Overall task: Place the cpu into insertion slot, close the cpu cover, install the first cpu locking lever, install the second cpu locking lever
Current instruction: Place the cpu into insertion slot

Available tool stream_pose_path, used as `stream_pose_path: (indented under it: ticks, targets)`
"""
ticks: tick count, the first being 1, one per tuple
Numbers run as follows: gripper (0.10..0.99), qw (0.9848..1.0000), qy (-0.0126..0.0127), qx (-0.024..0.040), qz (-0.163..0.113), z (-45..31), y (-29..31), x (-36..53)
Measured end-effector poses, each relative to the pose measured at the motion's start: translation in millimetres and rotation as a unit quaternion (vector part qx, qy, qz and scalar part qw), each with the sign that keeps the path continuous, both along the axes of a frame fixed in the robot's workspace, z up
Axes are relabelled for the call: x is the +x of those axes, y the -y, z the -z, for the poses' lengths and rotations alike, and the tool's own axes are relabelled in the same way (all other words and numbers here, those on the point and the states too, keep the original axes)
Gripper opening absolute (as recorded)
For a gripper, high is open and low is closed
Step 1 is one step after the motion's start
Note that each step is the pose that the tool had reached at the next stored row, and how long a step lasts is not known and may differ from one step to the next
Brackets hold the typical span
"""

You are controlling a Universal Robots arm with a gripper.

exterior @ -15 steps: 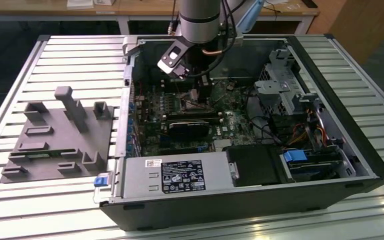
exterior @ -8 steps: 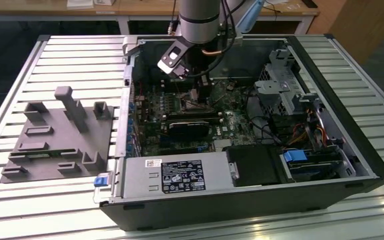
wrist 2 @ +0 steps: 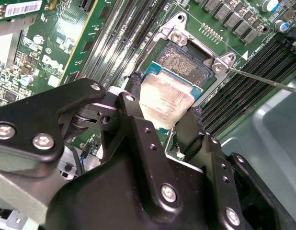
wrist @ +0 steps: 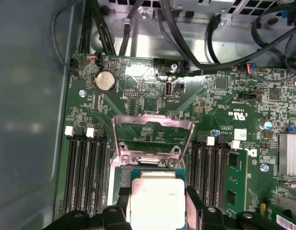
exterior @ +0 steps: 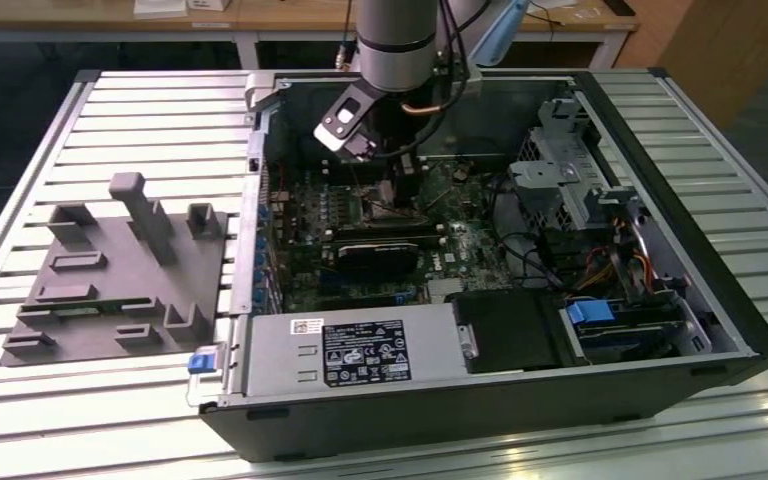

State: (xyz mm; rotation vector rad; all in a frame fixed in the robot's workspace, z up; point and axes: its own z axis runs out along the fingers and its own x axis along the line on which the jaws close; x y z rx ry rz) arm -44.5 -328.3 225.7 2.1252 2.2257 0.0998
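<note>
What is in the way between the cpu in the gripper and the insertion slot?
Nothing visible. The gripper holds the cpu right over the insertion slot, and the cpu cover stands swung open beyond it.

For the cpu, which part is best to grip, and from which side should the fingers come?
Grip two opposite side edges, coming from above. The cpu is a thin flat square, so probably only its edges give parallel faces to clamp. The gripper holds it this way over the insertion slot.
</note>
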Motion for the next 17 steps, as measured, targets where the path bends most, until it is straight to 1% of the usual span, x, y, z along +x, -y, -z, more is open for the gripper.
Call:
stream_pose_path:
  ticks: [6,17]
  targets:
    - [0.537,1.0,0.0,0.0001,0.0,3.6,-2.2,-2.2]
    - [0.537,0.9999,0.0,0.0,0.012,13.6,-4.1,-3.6]
